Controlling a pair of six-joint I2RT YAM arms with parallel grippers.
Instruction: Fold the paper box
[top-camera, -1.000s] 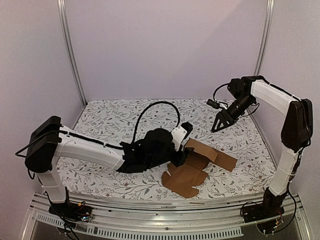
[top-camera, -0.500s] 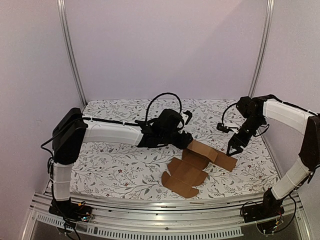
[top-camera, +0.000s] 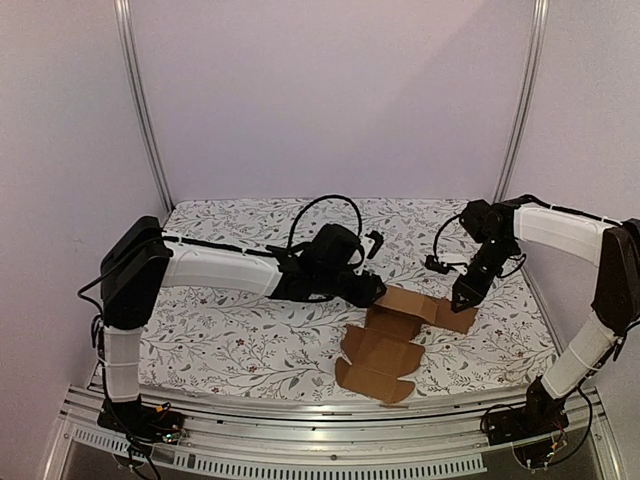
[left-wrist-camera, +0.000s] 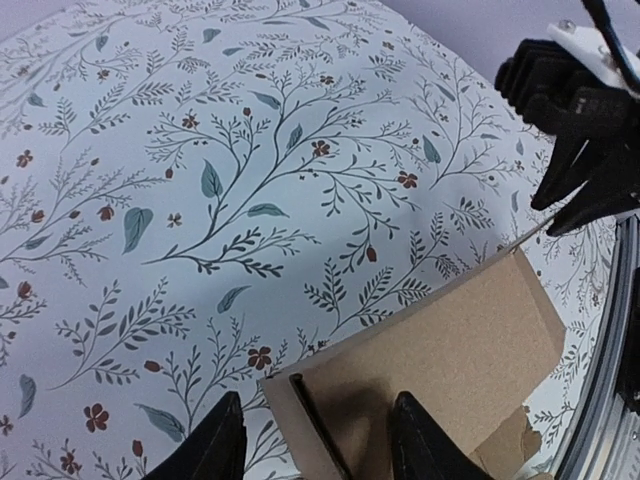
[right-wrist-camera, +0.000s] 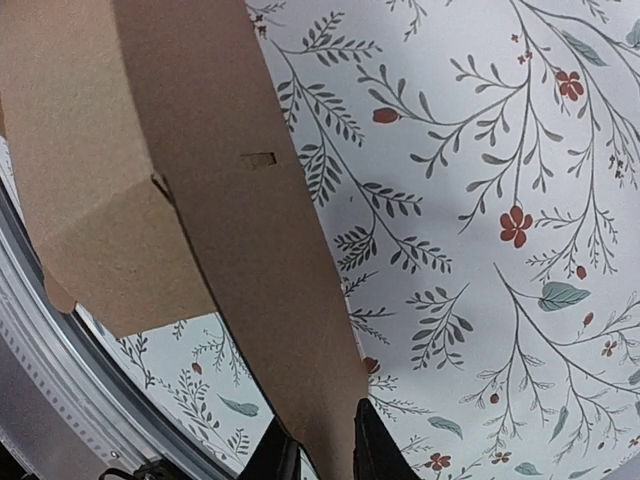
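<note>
Right tool (right-wrist-camera: 318, 450) has dropped to the paper box (top-camera: 385, 345), on the bench (top-camera: 230, 340) between both tools, and is closing on its end flap. Left tool (left-wrist-camera: 322, 445) straddles another flap, unclenched. Clamp that side before folding, I'd say.

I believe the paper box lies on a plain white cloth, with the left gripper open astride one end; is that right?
No: the cloth is printed with leaves and flowers, as the left wrist view shows. The paper box lies on it, the left gripper open astride one end.
</note>
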